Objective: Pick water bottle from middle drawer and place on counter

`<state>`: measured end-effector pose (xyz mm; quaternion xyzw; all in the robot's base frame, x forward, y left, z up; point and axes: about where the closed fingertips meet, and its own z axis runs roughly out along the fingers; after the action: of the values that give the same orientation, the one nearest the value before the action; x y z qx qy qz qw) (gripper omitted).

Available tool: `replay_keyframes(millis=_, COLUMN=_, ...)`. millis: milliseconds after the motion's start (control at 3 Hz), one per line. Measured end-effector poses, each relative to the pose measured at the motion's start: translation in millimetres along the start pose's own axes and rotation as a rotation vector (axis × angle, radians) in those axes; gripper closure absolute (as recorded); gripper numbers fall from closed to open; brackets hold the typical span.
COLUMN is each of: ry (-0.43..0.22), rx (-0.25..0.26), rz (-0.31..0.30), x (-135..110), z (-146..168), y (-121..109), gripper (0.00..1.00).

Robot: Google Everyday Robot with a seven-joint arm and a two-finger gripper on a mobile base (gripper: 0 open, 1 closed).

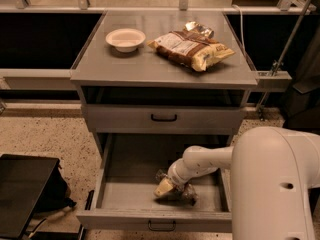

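Note:
The middle drawer (120, 194) is pulled open at the bottom of the cabinet. The water bottle (187, 194), clear and crinkled, lies on its side on the drawer floor near the front. My gripper (164, 187) reaches down into the drawer from the right and sits right on the bottle, covering its middle. The counter (150, 66) is the grey cabinet top above.
A white bowl (125, 38) and a yellow-brown chip bag (191, 48) lie on the counter. The shallower drawer (164, 118) above is closed. A black object (25, 189) stands on the floor at the left. My white arm body (277, 184) fills the lower right.

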<state>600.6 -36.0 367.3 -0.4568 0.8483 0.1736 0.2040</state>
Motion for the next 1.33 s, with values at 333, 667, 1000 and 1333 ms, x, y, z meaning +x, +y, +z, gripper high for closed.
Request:
replay_keyframes(millis=333, ry=0.0, rx=0.0, rz=0.0, x=0.0, z=0.0, y=0.0, gripper=0.43)
replay_keyframes(millis=667, ry=0.0, rx=0.0, rz=0.0, x=0.0, z=0.0, y=0.0, gripper=0.66)
replay_keyframes(millis=1000, ry=0.0, rx=0.0, rz=0.0, x=0.0, z=0.1, y=0.1, gripper=0.89)
replay_keyframes(millis=1333, ry=0.0, rx=0.0, rz=0.0, x=0.0, z=0.1, y=0.1, gripper=1.0)
